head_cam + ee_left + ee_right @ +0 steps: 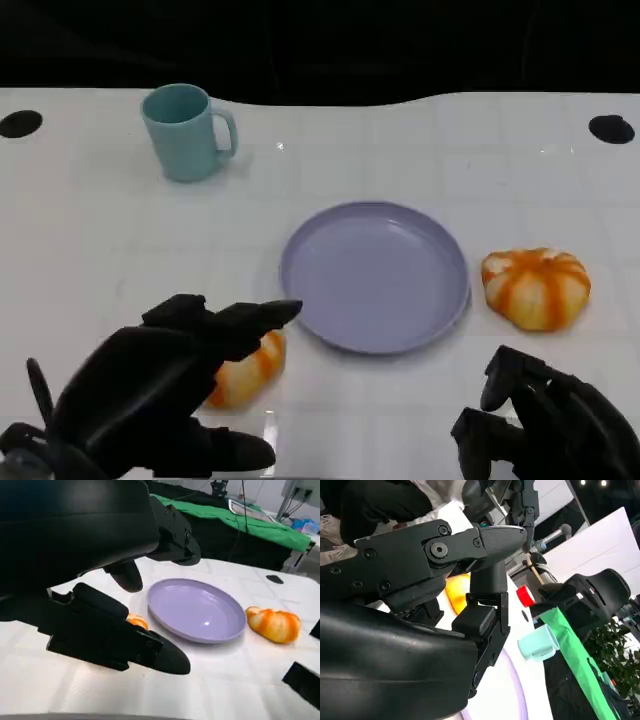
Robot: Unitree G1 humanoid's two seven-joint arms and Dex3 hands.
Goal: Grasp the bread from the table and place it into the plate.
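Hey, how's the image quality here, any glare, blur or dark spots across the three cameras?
Head view: sharp and evenly lit, with a small glint on the table behind the plate. Left wrist view: a bright spot on the plate, and the left hand is a dark mass up close. Right wrist view: the right hand looms large, and the teal mug looks soft.

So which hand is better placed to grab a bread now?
Probably the left hand: its fingers already hover over the near bread beside the plate. The right hand sits short of the other bread.
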